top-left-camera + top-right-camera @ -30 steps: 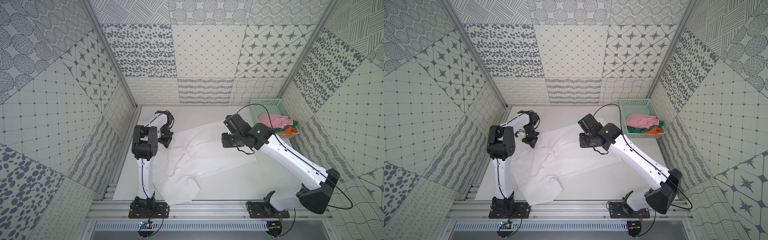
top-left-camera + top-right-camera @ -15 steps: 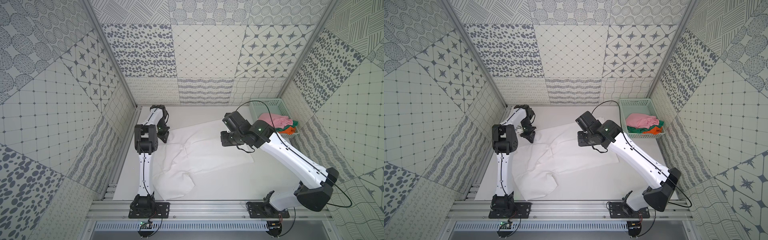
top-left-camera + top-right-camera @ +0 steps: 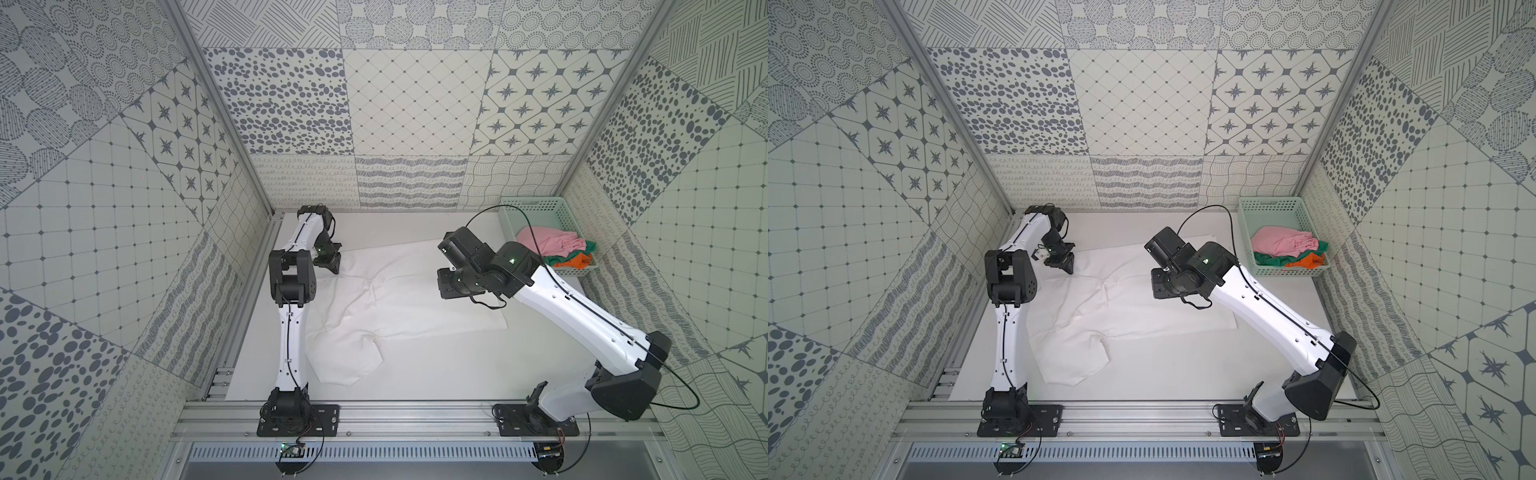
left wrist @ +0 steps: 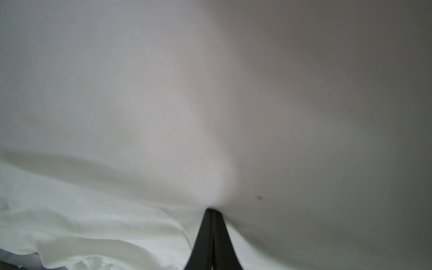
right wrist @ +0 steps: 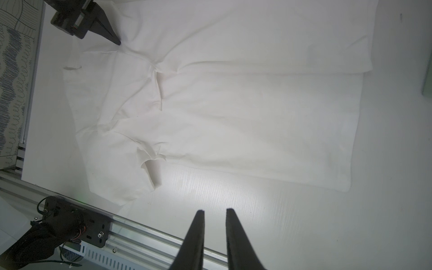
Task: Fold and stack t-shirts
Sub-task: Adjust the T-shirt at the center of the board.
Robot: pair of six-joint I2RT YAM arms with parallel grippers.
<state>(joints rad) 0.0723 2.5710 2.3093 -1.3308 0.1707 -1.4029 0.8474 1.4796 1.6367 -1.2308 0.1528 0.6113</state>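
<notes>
While the left fingers (image 4: 205, 238) are pinching an edge of the white t-shirt (image 3: 415, 303), which is lying spread on the table (image 3: 436, 374), the right fingers (image 5: 196, 233) are hovering above it, slightly spread.

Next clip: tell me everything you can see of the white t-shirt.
The white t-shirt is thin, soft-looking cloth, lying spread lengthwise across the table, unfolded except one long edge that seems doubled over. It is creased around the sleeves; one sleeve points toward the front rail. No print shows. The shut left gripper pinches its shoulder end.
</notes>
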